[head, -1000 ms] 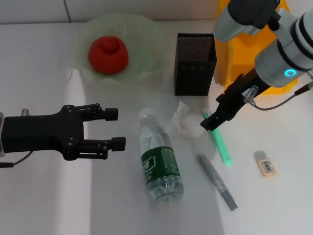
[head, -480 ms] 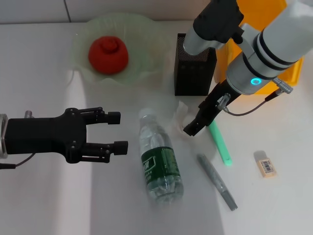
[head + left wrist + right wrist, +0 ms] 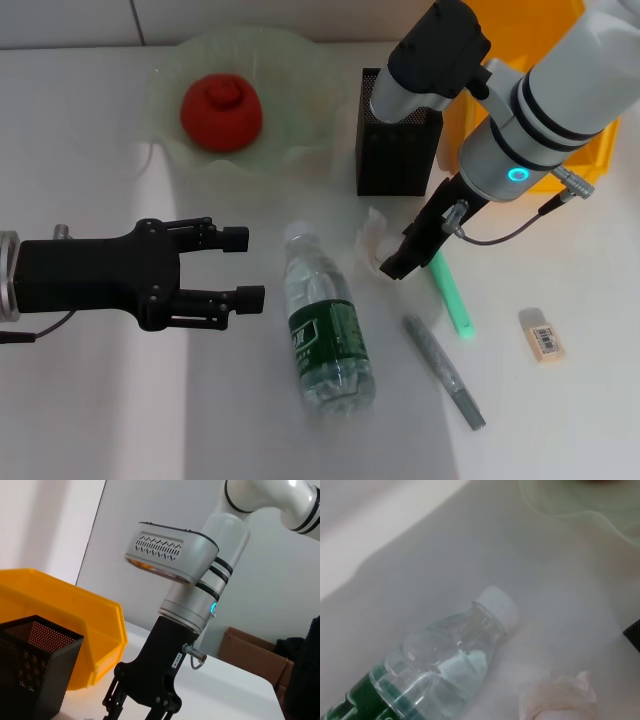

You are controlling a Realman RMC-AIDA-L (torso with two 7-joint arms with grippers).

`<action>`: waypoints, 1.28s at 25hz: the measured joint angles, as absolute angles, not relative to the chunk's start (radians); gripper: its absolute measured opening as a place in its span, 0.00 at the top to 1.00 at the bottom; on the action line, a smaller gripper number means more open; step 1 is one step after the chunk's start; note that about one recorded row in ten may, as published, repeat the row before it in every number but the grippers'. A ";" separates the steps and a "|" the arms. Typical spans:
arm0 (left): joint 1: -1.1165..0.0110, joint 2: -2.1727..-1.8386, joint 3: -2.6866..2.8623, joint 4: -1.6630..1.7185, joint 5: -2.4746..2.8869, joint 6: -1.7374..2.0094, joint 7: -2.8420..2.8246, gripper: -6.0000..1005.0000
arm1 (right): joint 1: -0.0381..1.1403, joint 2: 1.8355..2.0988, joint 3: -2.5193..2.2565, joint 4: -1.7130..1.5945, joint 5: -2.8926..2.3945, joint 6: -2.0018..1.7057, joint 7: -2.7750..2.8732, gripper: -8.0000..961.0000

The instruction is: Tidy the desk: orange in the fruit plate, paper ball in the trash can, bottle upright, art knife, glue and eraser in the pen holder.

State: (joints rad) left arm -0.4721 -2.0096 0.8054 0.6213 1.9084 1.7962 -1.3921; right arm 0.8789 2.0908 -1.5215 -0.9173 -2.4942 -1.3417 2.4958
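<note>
Trash can (image 3: 480,120) at one o'clock, partly behind right arm. Bottle (image 3: 328,330) lies flat at centre. Left claw (image 3: 240,268) hangs at nine o'clock, fingers wide apart, empty. Right claw (image 3: 395,266) sits over paper ball (image 3: 372,240) just past centre; spread unreadable, ball partly hidden. Risk: off-centre pinch flicks ball toward bottle.

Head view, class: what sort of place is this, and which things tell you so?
Probably a desk set up for a robot tidying test. A mesh pen holder stands on the white top, an eraser lies loose, and a yellow trash can sits behind; cardboard boxes in the left wrist view suggest a lab.
</note>
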 joint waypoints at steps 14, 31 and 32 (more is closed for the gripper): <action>-0.476 -2.009 0.801 0.621 1.908 1.794 -1.396 0.16 | 0.843 2.088 -1.509 -1.023 -2.494 -1.422 2.509 0.52; -0.477 -2.008 0.798 0.621 1.908 1.794 -1.390 0.16 | 0.548 2.086 -1.314 -1.869 -2.506 -1.755 2.587 0.52; -0.477 -2.007 0.798 0.621 1.908 1.794 -1.390 0.16 | 0.535 2.086 -1.284 -1.902 -2.506 -1.760 2.588 0.52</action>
State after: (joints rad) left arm -0.4772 -2.0073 0.7977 0.6212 1.9082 1.7940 -1.3901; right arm 0.5346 2.0860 -1.2844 -1.9023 -2.5059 -1.7595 2.5881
